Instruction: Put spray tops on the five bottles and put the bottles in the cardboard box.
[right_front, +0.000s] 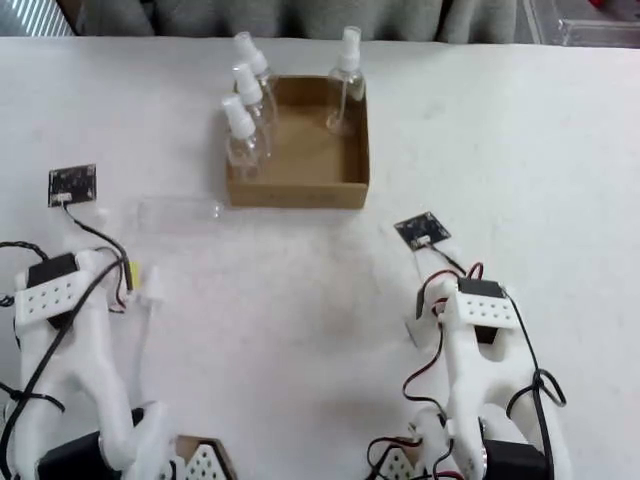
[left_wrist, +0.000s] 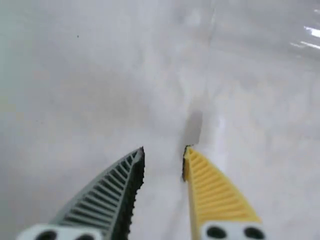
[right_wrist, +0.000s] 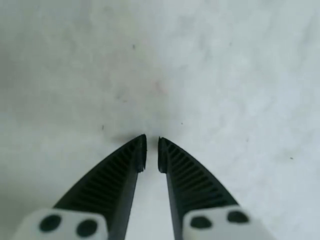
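Left gripper (left_wrist: 162, 156) jaws parted, empty; right gripper (right_wrist: 152, 145) jaws closed on nothing. Loose bottle (right_front: 180, 211) lying at 8 o'clock of cardboard box (right_front: 300, 190). Spray top (right_front: 152, 288) at its 6 o'clock, beside left gripper. In box: three topped bottles (right_front: 246, 140) at 9 o'clock wall, fourth bottle (right_front: 346, 95) at 1 o'clock corner.

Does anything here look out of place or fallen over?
Yes. One clear bottle lies on its side on the table beside the cardboard box, with no spray top, while four capped bottles stand inside.
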